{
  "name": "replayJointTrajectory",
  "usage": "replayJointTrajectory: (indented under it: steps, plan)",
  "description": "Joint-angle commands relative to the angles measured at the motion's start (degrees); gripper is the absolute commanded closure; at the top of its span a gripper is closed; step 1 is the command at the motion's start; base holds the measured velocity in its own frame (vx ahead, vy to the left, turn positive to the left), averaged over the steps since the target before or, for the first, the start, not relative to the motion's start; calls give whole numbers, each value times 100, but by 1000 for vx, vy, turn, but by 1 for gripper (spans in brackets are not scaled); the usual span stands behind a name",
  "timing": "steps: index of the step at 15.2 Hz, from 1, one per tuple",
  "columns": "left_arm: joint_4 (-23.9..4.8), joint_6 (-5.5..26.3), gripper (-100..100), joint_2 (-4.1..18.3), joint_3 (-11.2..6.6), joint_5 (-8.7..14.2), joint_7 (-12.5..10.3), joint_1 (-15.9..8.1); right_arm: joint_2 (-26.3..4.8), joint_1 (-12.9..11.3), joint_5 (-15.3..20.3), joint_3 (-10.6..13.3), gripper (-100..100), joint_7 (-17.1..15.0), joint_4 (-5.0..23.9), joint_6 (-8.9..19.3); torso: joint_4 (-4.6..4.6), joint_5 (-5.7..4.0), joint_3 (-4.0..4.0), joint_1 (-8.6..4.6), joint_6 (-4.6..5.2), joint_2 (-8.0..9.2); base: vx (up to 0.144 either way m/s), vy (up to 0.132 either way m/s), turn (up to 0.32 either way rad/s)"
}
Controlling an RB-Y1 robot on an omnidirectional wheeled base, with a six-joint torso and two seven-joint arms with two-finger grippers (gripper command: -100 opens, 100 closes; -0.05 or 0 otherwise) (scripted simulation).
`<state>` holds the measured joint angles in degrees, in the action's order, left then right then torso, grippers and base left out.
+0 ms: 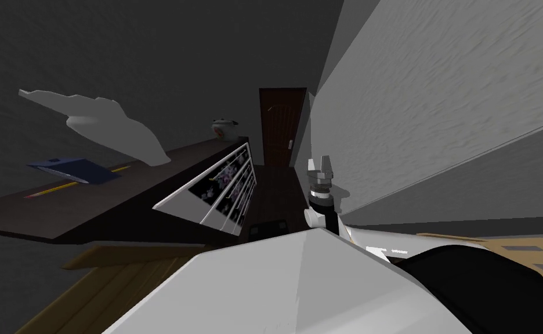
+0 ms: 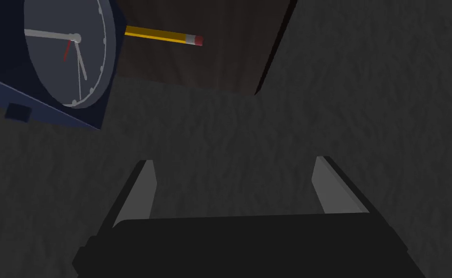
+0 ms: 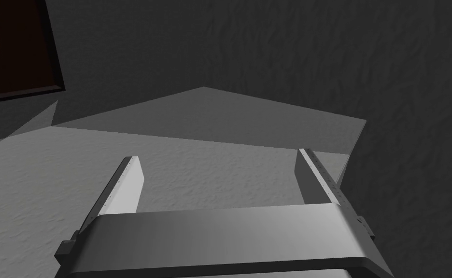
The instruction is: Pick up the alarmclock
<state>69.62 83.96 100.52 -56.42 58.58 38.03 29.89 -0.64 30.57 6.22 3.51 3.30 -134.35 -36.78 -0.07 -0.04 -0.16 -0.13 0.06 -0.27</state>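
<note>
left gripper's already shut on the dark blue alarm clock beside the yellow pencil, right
Not shut: the left wrist view shows the left gripper open, with nothing between its fingers. The dark blue alarm clock lies beyond it, off to one side and untouched, beside the yellow pencil.

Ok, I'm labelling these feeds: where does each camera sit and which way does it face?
Head view: on the head, steeply down and forward along the dresser; the right gripper shows.
Left wrist view: on the left hand, past the open left gripper towards the alarm clock and pencil.
Right wrist view: on the right hand, past its open gripper at grey walls and a dark door.
Shared: head and left wrist views both show alarm clock and pencil.
</note>
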Motion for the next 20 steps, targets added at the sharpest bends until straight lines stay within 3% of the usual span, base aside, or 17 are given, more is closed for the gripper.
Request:
replayJointTrajectory:
  steps: [1,2,3,5,6,8,9,10,11,13,14,15,16,20]
  plan:
    - [-286,286,-100,164,-126,189,127,62,0,0,0,0,0,0,0,0,0,0,0,0,0,0,80,-6,-169]
    - [-310,293,-100,164,-126,189,127,62,0,0,0,0,0,0,0,0,0,1,0,0,-2,0,59,6,-67]
    - [-480,522,-100,387,-266,420,281,156,0,0,0,0,0,0,0,0,2,3,4,4,-5,6,81,7,-125]
    - [-646,584,-100,387,-266,443,281,156,0,0,0,0,0,0,0,0,0,3,1,6,-2,2,71,11,-117]
    - [-843,795,-100,580,-386,684,429,256,0,0,0,0,0,0,0,0,2,4,4,8,-5,7,78,18,-106]
    - [-969,864,-100,580,-386,684,429,256,0,0,0,0,0,0,0,0,1,4,2,12,-3,3,72,22,-91]
    - [-1199,1058,-100,744,-486,909,569,361,0,0,0,0,0,0,0,0,2,5,5,13,-6,8,62,37,-135]
    - [-1276,1133,-100,744,-486,909,569,361,0,0,0,0,0,0,0,0,2,5,5,17,-2,9,63,49,-143]
    - [-1427,1280,-100,879,-566,1116,700,470,0,0,0,0,0,0,0,0,3,7,6,21,-4,9,74,60,-149]
    - [-1562,1391,-100,879,-566,1116,700,470,-1,0,0,-1,0,0,0,0,2,9,4,29,-4,7,60,54,-80]
    - [-1788,1588,-100,986,-626,1302,819,579,0,0,0,-1,0,0,0,0,4,10,7,26,-7,12,54,40,-68]
    - [-1824,1637,-100,986,-626,1302,819,579,0,0,0,-1,0,0,0,0,4,8,8,25,-5,13,55,45,-75]
    - [-2050,1790,-100,1068,-668,1465,927,686,0,0,0,-1,0,0,0,0,4,9,9,24,-6,14,52,63,-107]
    - [-2438,2238,-100,1162,-707,1718,1097,880,-1,0,0,-1,0,0,0,0,6,13,13,41,-7,22,35,81,-83]
